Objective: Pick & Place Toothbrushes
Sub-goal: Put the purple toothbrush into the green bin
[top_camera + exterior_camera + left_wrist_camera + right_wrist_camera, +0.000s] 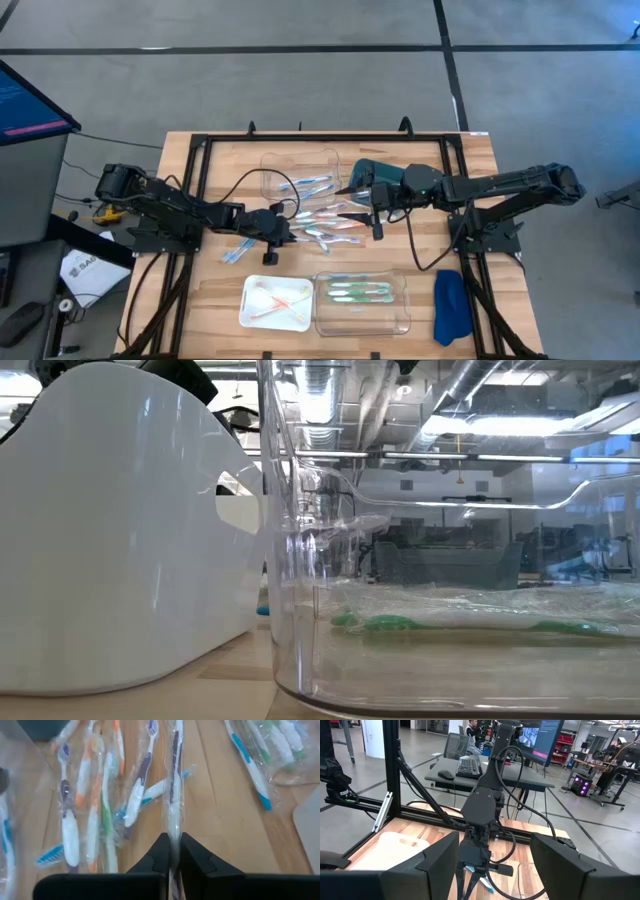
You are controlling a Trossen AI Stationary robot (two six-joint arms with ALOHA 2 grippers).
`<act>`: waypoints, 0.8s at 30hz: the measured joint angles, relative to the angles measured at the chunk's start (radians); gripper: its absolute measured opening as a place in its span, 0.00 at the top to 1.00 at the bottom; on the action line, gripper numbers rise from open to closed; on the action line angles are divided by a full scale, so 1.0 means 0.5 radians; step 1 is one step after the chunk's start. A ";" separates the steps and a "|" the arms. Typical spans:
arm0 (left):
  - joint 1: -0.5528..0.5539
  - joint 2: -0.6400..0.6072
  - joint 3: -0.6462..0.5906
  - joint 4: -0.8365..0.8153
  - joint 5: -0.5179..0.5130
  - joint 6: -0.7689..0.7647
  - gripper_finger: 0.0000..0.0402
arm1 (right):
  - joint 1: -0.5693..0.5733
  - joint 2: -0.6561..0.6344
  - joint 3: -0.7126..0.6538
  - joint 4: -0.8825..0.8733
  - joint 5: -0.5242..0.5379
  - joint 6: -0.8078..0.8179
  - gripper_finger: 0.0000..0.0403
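A: Left wrist view gives us the best look: our left gripper (173, 855) is pinched shut on a wrapped white brush (173, 800), holding it near the handle end, with the head pointing away toward the pile (100, 810) on the table.

B: And from above we see that gripper (272, 240) at the pile's left edge, mid-table. The right gripper (372, 200) sits at the pile's right end, jaws wide, nothing between them.

A: Where do the brushes stand overall?

B: Most lie loose in the middle. A few green ones (360, 291) are in the clear tray (400, 320) at the front, some orange ones (278, 300) in the white tray (250, 315), blue ones (308, 184) in the clear bin (270, 165) behind.

A: How will ours handle?

B: We judge it light and stiff, but the crinkly film looks slippery, so it may swing or slide in the jaws. We would rather hold at mid-handle, across the narrow side, squeezing plastic rather than loose wrap.

A: Overlapping wrappers could drag a neighbour along.

B: Agreed; that is our main worry.
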 joint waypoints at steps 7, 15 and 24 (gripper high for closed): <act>-0.007 0.000 0.057 -0.010 0.031 -0.077 0.97 | 0.001 0.005 -0.002 0.096 -0.003 0.140 0.41; -0.067 0.000 0.187 -0.109 0.031 -0.079 0.97 | 0.037 0.284 0.099 -0.104 -0.090 0.257 0.41; -0.075 0.000 0.217 -0.136 -0.017 -0.214 0.97 | 0.082 0.788 0.953 -1.425 -0.049 0.295 0.41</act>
